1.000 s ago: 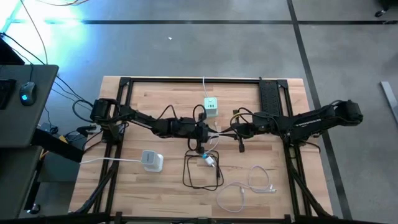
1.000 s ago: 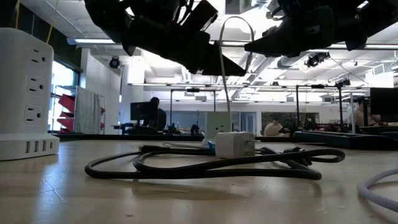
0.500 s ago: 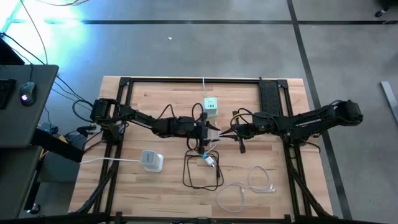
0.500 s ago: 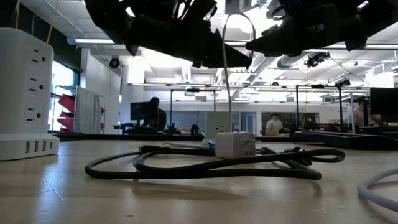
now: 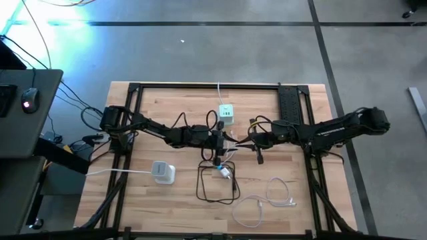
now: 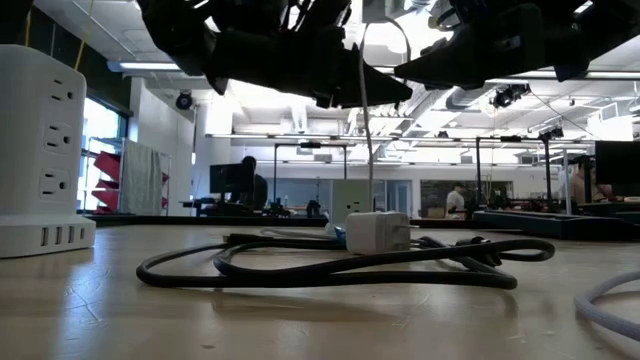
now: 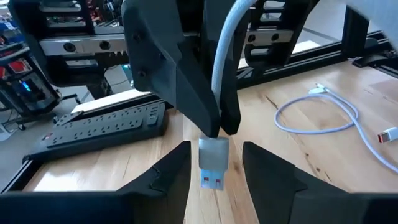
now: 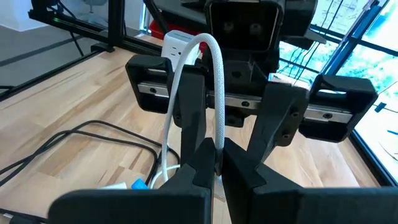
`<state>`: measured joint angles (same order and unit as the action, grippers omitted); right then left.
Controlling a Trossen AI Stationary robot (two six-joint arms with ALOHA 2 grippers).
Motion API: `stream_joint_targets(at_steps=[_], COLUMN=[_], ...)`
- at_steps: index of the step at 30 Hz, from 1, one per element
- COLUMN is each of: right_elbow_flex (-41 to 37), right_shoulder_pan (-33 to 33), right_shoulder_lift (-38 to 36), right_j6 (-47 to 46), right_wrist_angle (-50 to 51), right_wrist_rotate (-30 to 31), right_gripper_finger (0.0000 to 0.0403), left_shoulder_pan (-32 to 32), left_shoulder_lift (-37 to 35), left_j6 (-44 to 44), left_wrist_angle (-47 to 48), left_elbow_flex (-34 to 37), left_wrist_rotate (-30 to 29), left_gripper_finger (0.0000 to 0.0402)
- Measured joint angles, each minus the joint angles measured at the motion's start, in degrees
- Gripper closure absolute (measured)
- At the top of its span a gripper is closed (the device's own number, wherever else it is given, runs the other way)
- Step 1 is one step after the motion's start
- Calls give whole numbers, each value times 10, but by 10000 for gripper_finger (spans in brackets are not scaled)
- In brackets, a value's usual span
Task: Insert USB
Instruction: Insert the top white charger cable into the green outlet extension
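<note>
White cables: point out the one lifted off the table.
The white cable pinched in the right gripper, its USB plug hanging between the left gripper's open fingers. The other white cable lies coiled on the table.

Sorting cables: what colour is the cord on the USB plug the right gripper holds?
White cord, silver metal USB plug; clearest in the left wrist view.

Grey floor (image 5: 200, 53) w/ dark lines. Side desk (image 5: 17, 113) at left w/ mouse (image 5: 27, 101). Bright ceiling lights (image 6: 250, 95), big open room.
</note>
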<state>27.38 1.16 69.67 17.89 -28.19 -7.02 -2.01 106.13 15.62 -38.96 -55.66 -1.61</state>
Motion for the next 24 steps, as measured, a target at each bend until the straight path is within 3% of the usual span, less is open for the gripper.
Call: stream_joint_targets(at_steps=[4,13,21,24], right_elbow_flex=[0,0,0,7], right_shoulder_pan=[0,0,0,0], right_shoulder_lift=[0,0,0,0], right_j6=[1,1,0,-24], right_wrist_angle=[-1,-1,-1,15], right_wrist_rotate=[-1,-3,10,48], right_gripper_finger=[403,403,401,390], left_shoulder_pan=[1,1,-8,-14], left_shoulder_lift=[1,4,4,4], left_j6=[4,5,30,31], left_wrist_angle=[0,2,5,13], left_elbow_flex=[0,0,0,-1], left_wrist_rotate=[0,2,-59,-97], left_gripper_finger=[293,394,400,401])
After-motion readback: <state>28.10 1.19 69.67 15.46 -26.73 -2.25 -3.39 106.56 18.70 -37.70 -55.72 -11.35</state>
